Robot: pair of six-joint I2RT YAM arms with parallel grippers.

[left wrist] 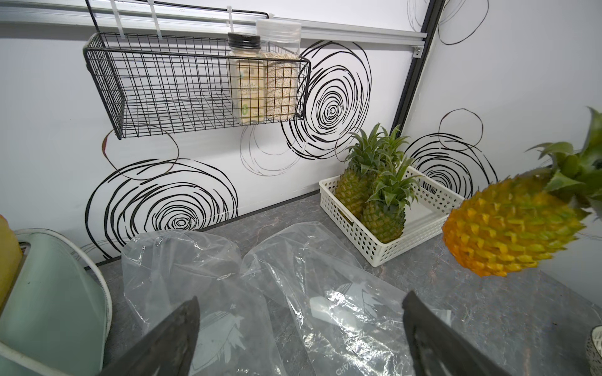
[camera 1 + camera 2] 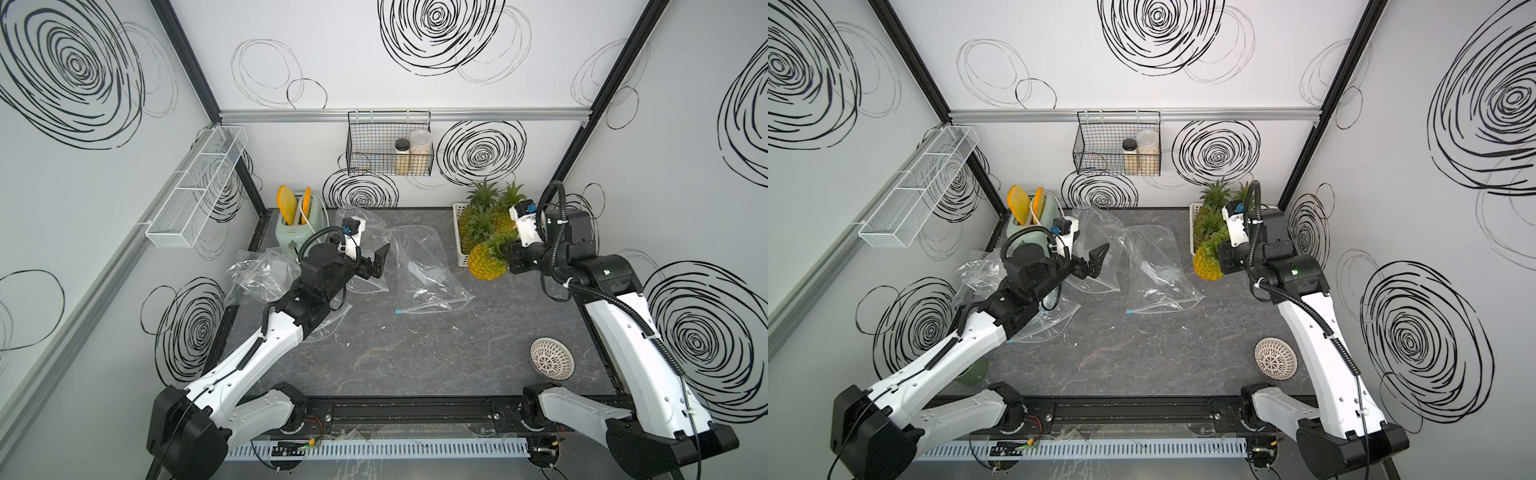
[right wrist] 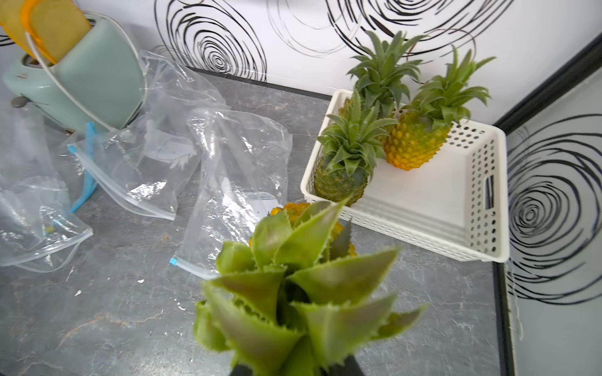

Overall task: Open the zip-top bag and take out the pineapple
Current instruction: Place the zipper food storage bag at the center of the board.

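A yellow pineapple [image 2: 486, 262] [image 2: 1208, 264] [image 1: 508, 231] hangs over the table's right side, just in front of the white basket. My right gripper [image 2: 506, 250] [image 2: 1222, 253] [image 3: 293, 368] is shut on its green crown [image 3: 293, 286], which hides most of the fingers. The clear zip-top bag [image 2: 424, 274] [image 2: 1158, 278] [image 1: 342, 309] [image 3: 234, 182] lies flat and empty mid-table, its blue slider [image 2: 399, 311] toward the front. My left gripper [image 2: 380, 262] [image 2: 1098, 257] [image 1: 301, 322] hovers open above the bags, holding nothing.
A white basket [image 2: 460, 249] at the back right holds more pineapples. Further clear bags [image 2: 361, 224] [image 2: 262, 270] lie at the back left beside a green toaster [image 2: 295, 226]. A patterned bowl [image 2: 552, 358] sits front right. A wire basket [image 2: 388, 145] hangs on the back wall.
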